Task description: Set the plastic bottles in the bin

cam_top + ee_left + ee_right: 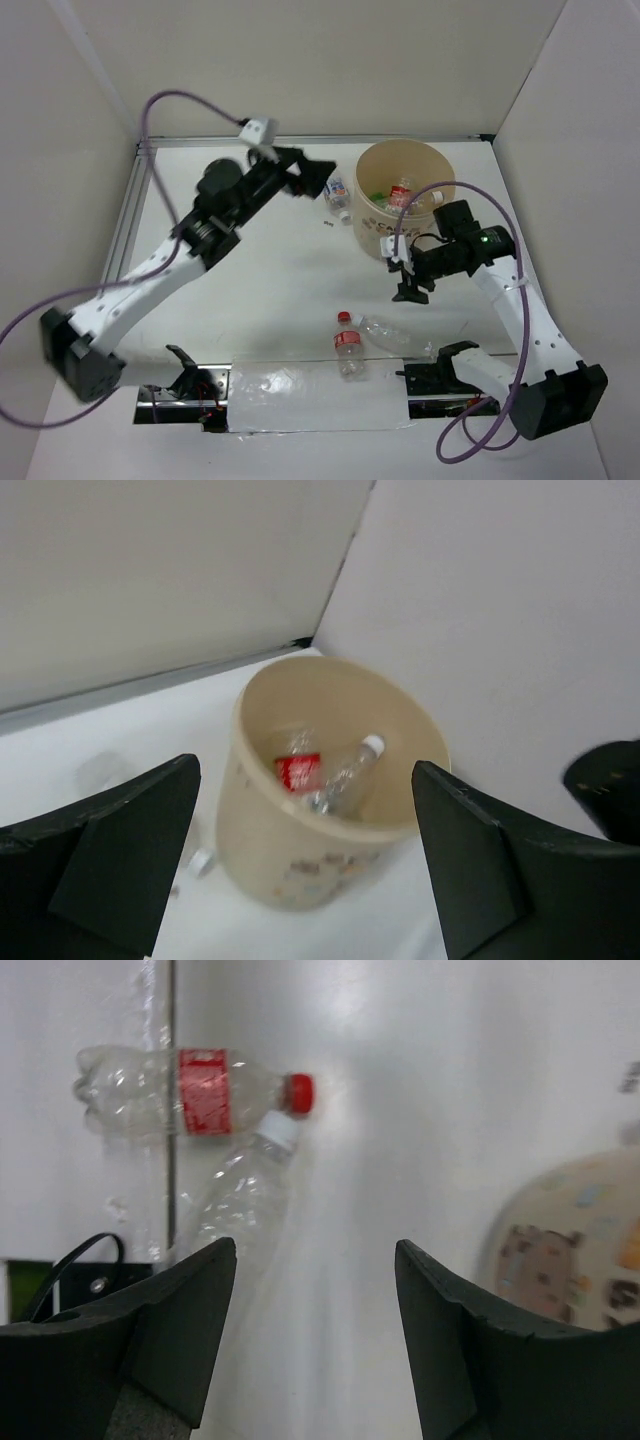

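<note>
Moving my right gripper (408,288) away from the bin (368,228) (spread empty, like the left gripper (318,178)) to reach two nearby bottles (350,350).

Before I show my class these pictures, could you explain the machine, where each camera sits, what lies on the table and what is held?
Two robot arms are bolted at the near edge of the table. One picture looks down from above; the others come from a camera on each wrist, dark fingers framing the view. The bin already holds some bottles, and another bottle lies beside it. A red-capped bottle and a white-capped bottle lie near the front. The left gripper and right gripper are open, holding nothing.
</note>
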Controlling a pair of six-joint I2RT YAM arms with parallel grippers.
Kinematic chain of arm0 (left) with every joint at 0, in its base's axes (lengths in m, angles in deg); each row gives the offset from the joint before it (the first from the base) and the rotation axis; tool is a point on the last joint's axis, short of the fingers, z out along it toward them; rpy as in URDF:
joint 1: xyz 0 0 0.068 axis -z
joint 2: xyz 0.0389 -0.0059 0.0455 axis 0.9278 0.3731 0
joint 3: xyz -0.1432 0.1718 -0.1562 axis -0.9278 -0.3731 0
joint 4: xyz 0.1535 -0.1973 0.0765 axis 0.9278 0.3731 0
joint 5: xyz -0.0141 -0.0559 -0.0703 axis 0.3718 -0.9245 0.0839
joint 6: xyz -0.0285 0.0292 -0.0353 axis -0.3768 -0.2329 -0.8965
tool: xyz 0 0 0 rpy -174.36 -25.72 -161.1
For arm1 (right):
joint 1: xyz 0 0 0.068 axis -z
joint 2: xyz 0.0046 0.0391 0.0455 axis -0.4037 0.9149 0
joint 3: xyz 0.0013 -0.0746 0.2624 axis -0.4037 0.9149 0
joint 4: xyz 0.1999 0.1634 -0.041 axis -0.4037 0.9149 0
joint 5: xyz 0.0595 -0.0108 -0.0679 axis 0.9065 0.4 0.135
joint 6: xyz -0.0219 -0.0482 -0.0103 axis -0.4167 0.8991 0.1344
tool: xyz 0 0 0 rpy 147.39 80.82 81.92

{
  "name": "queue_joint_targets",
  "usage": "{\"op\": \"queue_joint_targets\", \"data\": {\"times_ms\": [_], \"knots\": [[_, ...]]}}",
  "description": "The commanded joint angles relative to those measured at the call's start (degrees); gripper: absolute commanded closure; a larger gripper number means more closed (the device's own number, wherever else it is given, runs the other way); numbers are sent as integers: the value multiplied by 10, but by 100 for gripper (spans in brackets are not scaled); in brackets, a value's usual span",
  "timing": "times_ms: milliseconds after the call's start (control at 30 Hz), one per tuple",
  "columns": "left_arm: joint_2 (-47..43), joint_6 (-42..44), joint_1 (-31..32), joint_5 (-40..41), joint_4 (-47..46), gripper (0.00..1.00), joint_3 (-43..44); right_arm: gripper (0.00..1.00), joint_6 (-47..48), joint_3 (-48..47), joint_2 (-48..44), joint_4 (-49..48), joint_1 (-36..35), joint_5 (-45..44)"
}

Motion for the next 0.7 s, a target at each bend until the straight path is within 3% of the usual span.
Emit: {"op": "queue_joint_targets", "data": {"times_ms": [0, 33, 133, 167, 267, 300, 500, 667], "knots": [[-136, 7, 7, 54, 37, 0, -142, 28, -59, 46, 22, -18, -57, -59], [-168, -8, 7, 63, 54, 0, -212, 26, -83, 56, 30, -31, -100, -78], [-272, -69, 34, 85, 124, 0, -298, 25, -174, 86, 62, -99, -167, -163], [-292, -86, 43, 90, 137, 0, -340, 23, -199, 86, 73, -118, -223, -188], [-325, -150, 87, 118, 204, 0, -381, 22, -248, 80, 135, -130, -309, -248], [-325, -175, 131, 141, 236, 0, -382, 19, -261, 66, 166, -123, -317, -255], [-325, -244, 217, 216, 287, 0, -388, 4, -316, 54, 254, -117, -350, -299], [-325, -307, 273, 261, 356, 0, -393, 1, -361, 72, 282, -138, -370, -355]]}}
